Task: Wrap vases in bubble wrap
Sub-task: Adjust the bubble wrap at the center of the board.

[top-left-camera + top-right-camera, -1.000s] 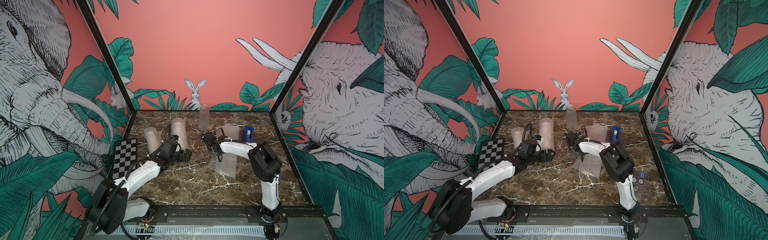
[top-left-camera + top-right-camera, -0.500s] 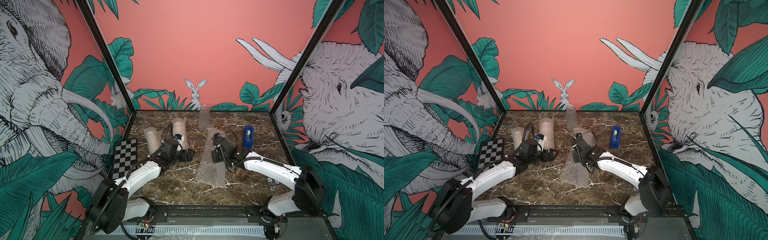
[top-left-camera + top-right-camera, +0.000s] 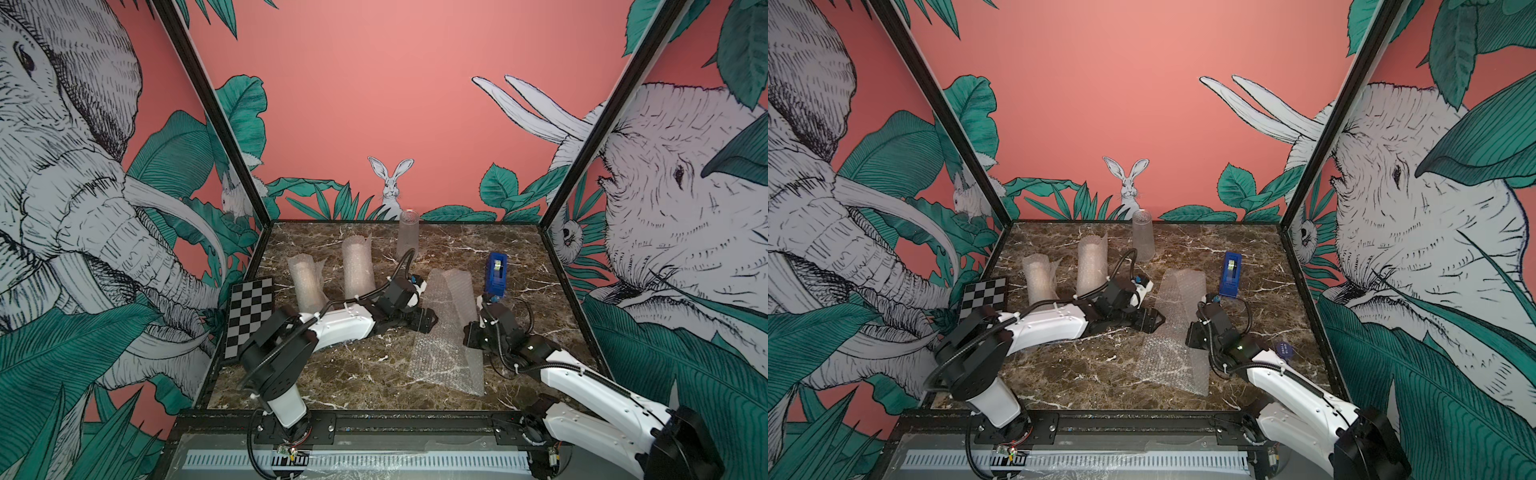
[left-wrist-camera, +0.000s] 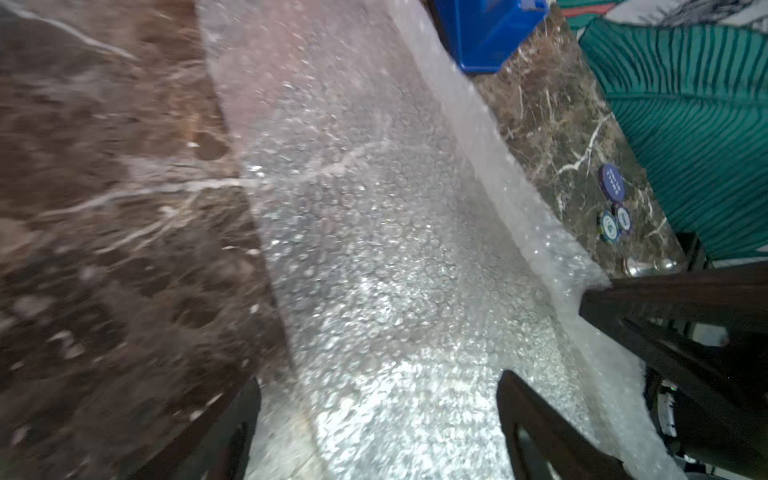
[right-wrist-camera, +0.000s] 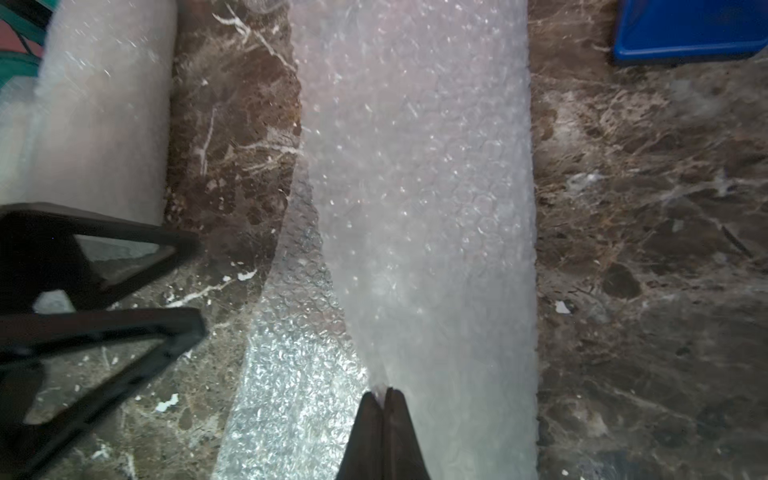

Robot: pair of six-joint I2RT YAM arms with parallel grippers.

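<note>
A bare clear glass vase [image 3: 407,232] [image 3: 1143,239] stands at the back middle. Left of it stand two vases rolled in bubble wrap, a shorter one [image 3: 307,286] [image 3: 1040,282] and a taller one [image 3: 358,270] [image 3: 1092,266] [image 5: 104,104]. A loose bubble wrap sheet [image 3: 451,332] [image 3: 1177,332] [image 4: 374,249] [image 5: 415,166] lies on the marble, its right side lifted. My right gripper [image 3: 471,336] [image 3: 1194,336] [image 5: 384,392] is shut on that raised edge. At the sheet's left edge my left gripper [image 3: 422,320] [image 3: 1152,322] [image 4: 378,415] hangs open, holding nothing.
A blue tape dispenser [image 3: 496,274] [image 3: 1231,274] [image 4: 486,33] [image 5: 690,29] stands behind the sheet's right side. Small round chips [image 3: 1283,351] [image 4: 613,183] lie near the right wall. A checkerboard card [image 3: 249,316] leans at the left wall.
My right arm has swung from the back middle to the front right, dragging the sheet forward. My left gripper has left the taller wrapped vase, moved right to the sheet and narrowed a little.
</note>
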